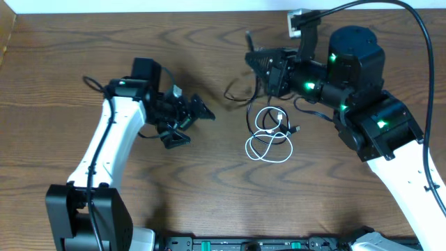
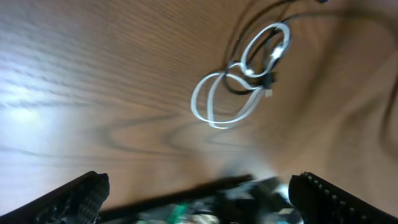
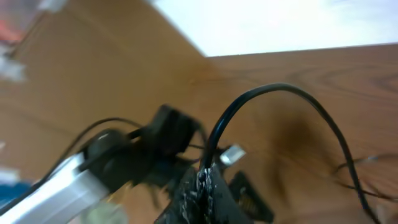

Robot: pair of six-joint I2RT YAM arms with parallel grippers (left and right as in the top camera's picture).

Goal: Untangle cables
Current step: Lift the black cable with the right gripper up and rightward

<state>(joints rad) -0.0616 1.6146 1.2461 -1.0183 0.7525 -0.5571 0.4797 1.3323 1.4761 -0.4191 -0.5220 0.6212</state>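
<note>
A white cable point(image 1: 267, 143) lies in loops on the table, right of centre. It also shows in the left wrist view point(image 2: 214, 99), with a thin black cable point(image 2: 247, 87) running through its loops. My right gripper point(image 1: 256, 61) is shut on a black cable point(image 1: 235, 92) above and behind the white one. In the right wrist view the jaws point(image 3: 205, 182) pinch this black cable point(image 3: 273, 88), which arcs up and off to the right. My left gripper point(image 1: 191, 125) is open and empty, left of the cables, and its fingers frame the left wrist view point(image 2: 199, 199).
The thick black cord point(image 1: 362, 5) of the right arm runs across the back right. A small white box point(image 1: 293, 22) sits on the right arm's wrist. The robot base point(image 1: 244, 242) lies along the front edge.
</note>
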